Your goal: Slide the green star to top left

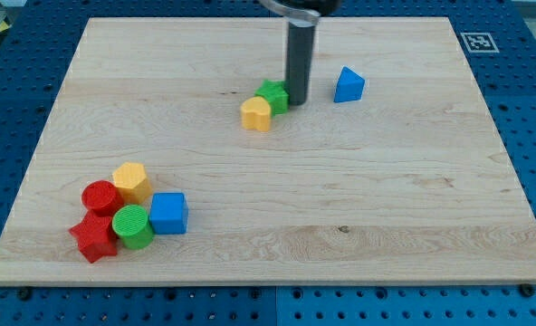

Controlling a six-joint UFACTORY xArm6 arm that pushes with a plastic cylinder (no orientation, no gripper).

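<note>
Green star (272, 94) (matte plastic) touches my tip (298, 101).

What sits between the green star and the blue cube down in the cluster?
Only the yellow block and bare board in the camera view between the green star and blue cube; the yellow block touches the star's near side.

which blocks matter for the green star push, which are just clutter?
In play:
green star
my tip, at the star's right edge
yellow block, against the star's lower left

Lying about:
blue block
yellow hexagon
red cylinder
red star
green cylinder
blue cube
</note>
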